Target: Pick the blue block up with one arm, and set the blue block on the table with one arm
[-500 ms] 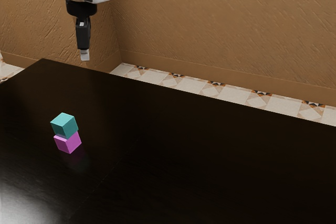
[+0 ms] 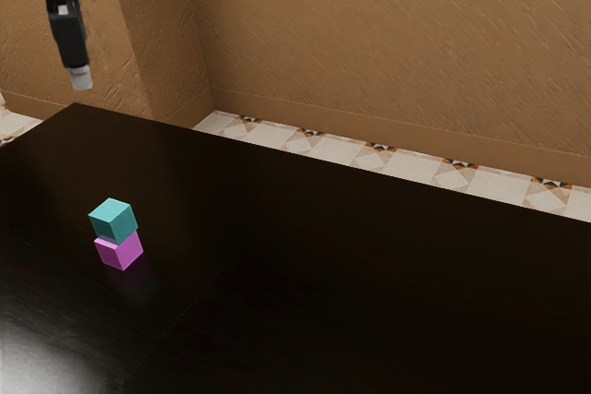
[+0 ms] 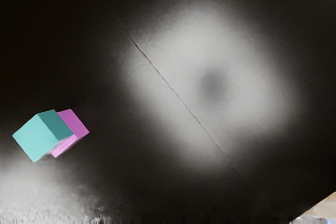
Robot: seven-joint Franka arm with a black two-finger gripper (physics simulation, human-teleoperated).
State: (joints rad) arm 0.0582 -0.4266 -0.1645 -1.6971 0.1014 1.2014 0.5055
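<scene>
The gripper [image 2: 81, 77] hangs high at the exterior view's upper left, well above the blocks and apart from them. On the dark table [image 2: 305, 274], the blue (teal) block [image 2: 114, 221] rests on top of a magenta block [image 2: 120, 251], set slightly askew on it. From the wrist camera, the blue block [image 3: 43, 136] covers part of the magenta block [image 3: 73, 124] beneath it.
A textured brown wall [image 2: 388, 43] and a strip of patterned floor tiles [image 2: 379, 156] lie beyond the table's far edge. Bare table surface stretches from the blocks toward the exterior view's right.
My gripper has moved toward the exterior view's left and slightly up, with a small tilt. Both blocks have stayed where they were, stacked.
</scene>
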